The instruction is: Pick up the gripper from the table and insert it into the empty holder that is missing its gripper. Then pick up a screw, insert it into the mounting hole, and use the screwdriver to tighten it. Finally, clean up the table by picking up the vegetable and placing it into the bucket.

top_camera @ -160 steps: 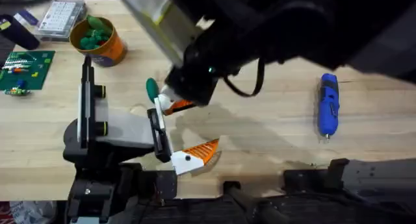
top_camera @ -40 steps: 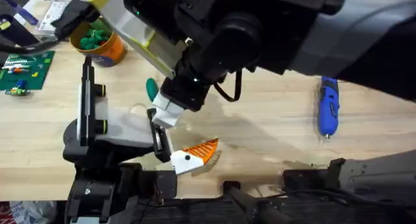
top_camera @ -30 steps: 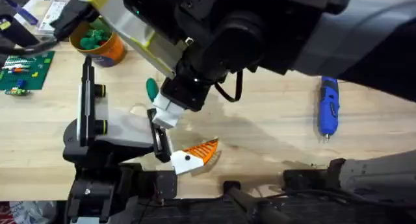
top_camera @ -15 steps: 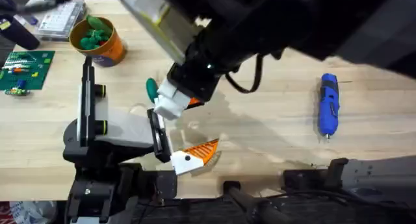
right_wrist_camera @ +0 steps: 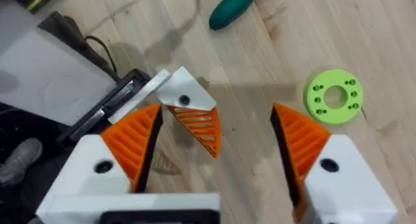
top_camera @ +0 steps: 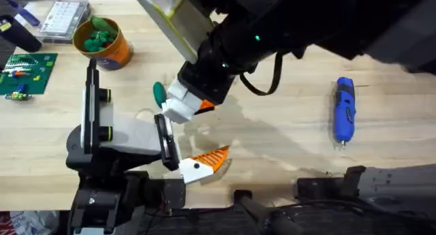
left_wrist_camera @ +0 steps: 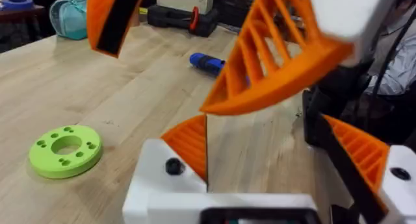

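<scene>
Right wrist, right gripper (right_wrist_camera: 218, 130): spread wide, clamped on nothing.
Gripper (right_wrist_camera: 192, 117): lay between those pads, white base against the black bracket of the holder (top_camera: 122, 136), orange tip over the table (top_camera: 286, 139).
Left gripper (left_wrist_camera: 266, 146): held apart, empty.
Step, as judged: seating the gripper.
Doing it well: called for squaring to the bracket, closing on the white base, pressing straight in.
</scene>
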Controlling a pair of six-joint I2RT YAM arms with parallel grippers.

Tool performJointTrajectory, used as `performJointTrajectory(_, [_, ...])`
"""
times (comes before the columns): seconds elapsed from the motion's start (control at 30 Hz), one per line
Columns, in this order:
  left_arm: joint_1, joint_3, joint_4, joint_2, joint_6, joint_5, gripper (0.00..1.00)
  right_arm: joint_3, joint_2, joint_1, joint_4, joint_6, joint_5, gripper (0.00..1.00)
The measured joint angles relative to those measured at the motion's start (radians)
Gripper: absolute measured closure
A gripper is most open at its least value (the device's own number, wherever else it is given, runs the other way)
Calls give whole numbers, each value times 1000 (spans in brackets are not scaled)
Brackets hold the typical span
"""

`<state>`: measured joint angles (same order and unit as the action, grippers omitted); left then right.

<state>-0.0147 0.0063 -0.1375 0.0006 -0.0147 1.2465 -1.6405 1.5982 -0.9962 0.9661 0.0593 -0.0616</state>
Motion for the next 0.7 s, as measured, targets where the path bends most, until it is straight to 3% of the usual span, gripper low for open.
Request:
performJointTrajectory(0.67, [0, 0, 0, 0, 0, 0, 14, 0, 0, 0, 0, 0, 0, 9])
performJointTrajectory(0.7, [0, 0, 0, 0, -3, 1, 88, 0, 0, 0, 0, 0, 0, 9])
